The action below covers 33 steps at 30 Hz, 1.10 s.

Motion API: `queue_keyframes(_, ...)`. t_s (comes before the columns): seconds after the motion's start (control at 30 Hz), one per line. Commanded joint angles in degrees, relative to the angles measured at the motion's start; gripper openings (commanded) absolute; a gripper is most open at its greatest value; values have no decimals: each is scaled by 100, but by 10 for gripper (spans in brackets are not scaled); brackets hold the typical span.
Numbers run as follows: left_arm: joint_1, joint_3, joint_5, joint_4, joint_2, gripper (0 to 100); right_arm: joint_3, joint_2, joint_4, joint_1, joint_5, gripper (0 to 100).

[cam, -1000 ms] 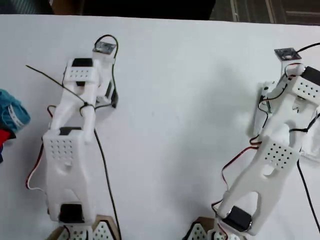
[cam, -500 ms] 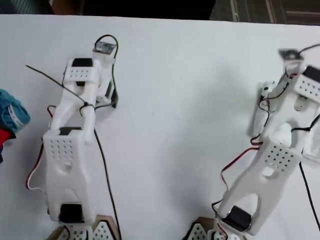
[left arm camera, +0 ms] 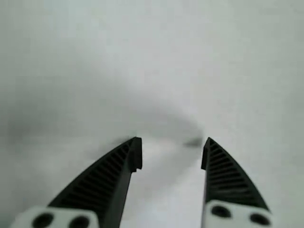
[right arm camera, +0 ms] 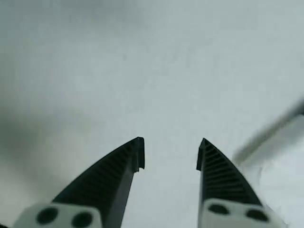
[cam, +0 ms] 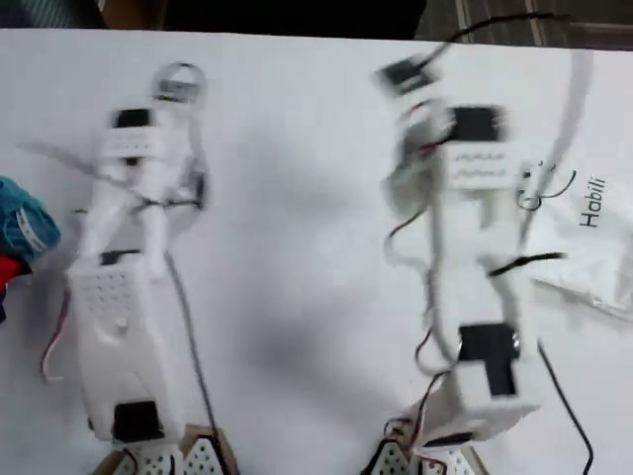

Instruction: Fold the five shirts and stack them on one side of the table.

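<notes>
Two empty tools, fingers apart: left end effector (left arm camera: 169,154); right end effector (right arm camera: 169,154); white shirt (cam: 603,252) on the table (cam: 297,148) looks limp, light; pinch its corners.

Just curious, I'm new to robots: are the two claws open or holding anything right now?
Left gripper: open, holding nothing.
Right gripper: open, holding nothing.
</notes>
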<state>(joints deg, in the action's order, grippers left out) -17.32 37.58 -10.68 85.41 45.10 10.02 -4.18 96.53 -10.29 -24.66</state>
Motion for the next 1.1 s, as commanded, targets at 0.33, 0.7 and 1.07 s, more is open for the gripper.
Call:
queue_keyframes(0.33,-3956,2976,-1389,1556,-1248,229,-2233,1578,-1059,-611,0,190)
queue_keyframes(0.7,-5609,2879,-1837,976,-888,230,-2295,1640,-1068,-629,-9,190)
queue_keyframes(1.07,-5292,2800,-1802,1275,176,49,-2303,1640,-927,-611,0,190)
